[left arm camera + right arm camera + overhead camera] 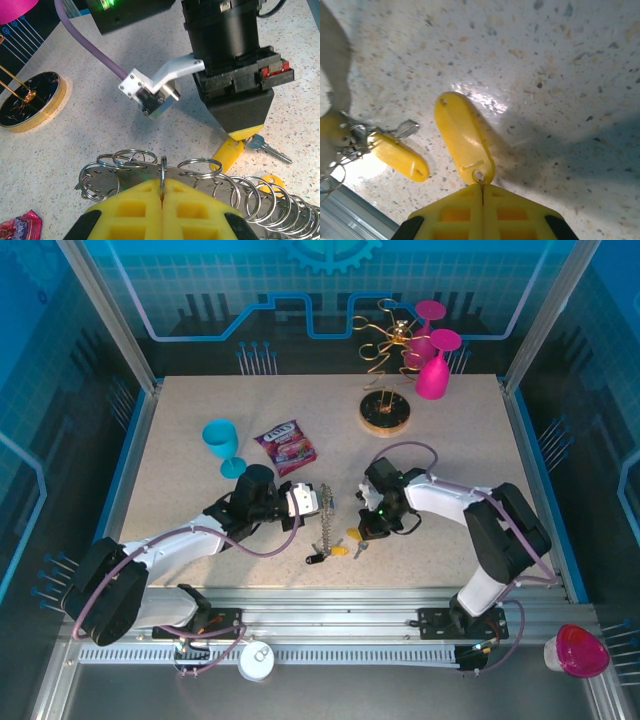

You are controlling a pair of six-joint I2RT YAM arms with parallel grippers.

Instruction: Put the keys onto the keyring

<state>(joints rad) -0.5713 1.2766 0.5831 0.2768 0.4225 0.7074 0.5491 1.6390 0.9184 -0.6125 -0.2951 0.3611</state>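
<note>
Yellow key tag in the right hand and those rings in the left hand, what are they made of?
Yellow key tag: smooth glossy plastic, judging by its soft sheen. Rings: thin polished metal wire, silvery with bright reflections, probably steel.

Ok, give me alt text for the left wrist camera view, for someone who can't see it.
The left gripper is shut on the thin keyring, with a metal strip lined with silver rings held up above the speckled table. Beyond it the right gripper points down, shut on a yellow tag beside a silver key. A gold-rimmed stand base sits far left.
</note>
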